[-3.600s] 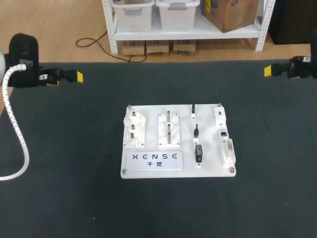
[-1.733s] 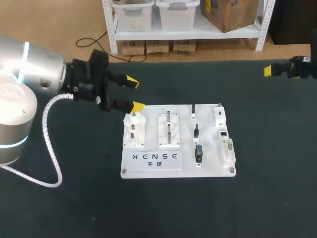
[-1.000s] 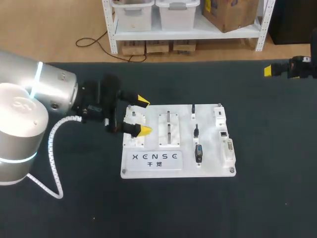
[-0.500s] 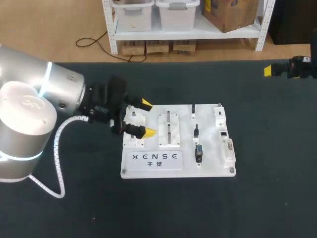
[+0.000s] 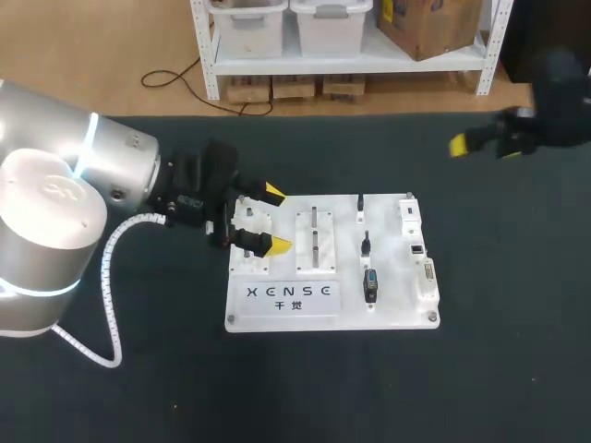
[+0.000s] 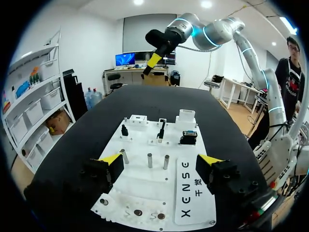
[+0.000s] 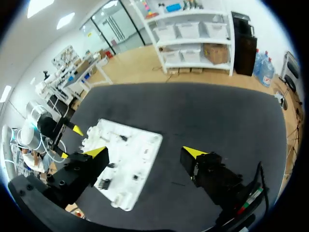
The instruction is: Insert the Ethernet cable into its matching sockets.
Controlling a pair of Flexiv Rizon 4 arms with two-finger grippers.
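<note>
Left claw (image 5: 276,220) spread over peg block (image 5: 247,242), white board (image 5: 397,318) left edge. Right claw (image 7: 145,152) spread, well off board.

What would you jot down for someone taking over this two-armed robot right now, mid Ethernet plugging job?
Left gripper: open, empty, over the left part of the white board, apart from the plugs.
Right gripper: open, empty, in the air beyond the board's far right corner.
Black plugs sit in a column right of the board's middle; white socket blocks line its right edge. Which plug is the Ethernet one is too small to tell.
Done: no plug gripped yet.
Left: grasp the Ethernet plug and seat it in its socket.
</note>
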